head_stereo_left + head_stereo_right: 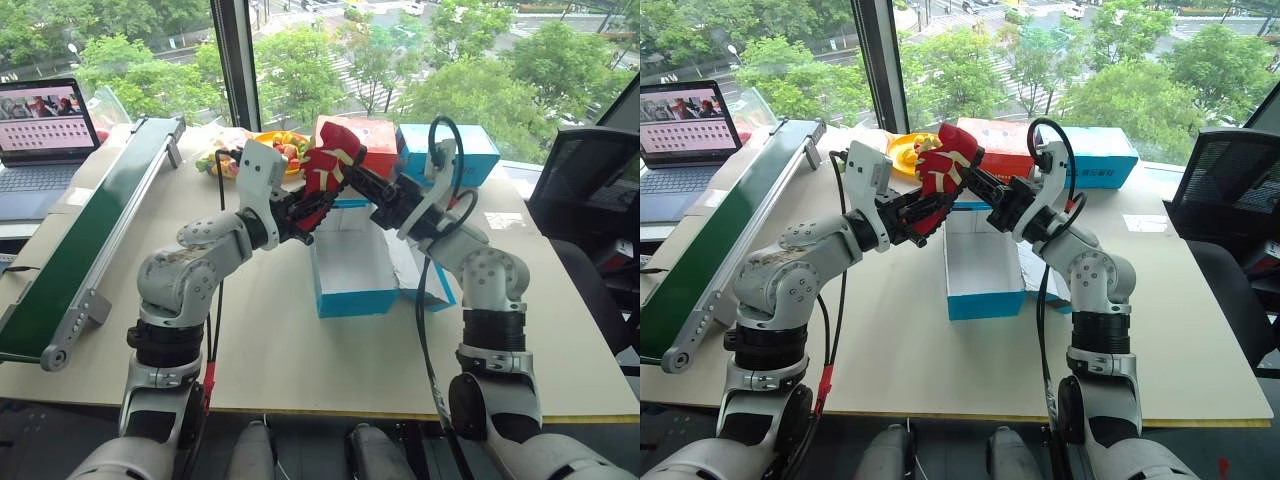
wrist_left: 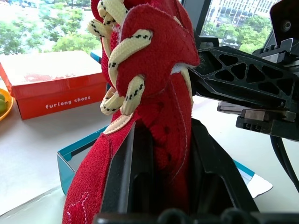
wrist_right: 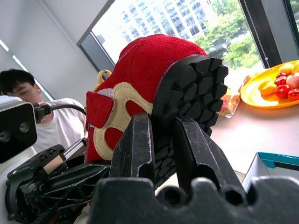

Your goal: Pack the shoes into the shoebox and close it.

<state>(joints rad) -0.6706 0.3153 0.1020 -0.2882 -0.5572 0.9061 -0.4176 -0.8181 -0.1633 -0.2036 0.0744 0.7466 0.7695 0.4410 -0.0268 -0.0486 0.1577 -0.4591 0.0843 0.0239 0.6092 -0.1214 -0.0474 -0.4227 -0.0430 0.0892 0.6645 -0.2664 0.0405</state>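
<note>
The right claw (image 3: 161, 140) is nearly closed, its two black fingers pinching the dark treaded sole of a red shoe (image 1: 331, 165), while the left claw (image 2: 159, 163) has its fingers a little apart around the same shoe's red side, so both grip it in the air above the worktop (image 1: 300, 350). Just below it stands the open blue shoebox (image 1: 355, 280), its white inside showing nothing that I can make out. Behind sit a red box (image 1: 385, 135), a light-blue box (image 1: 470, 150) and a yellow plate (image 1: 902, 152) of fruit.
</note>
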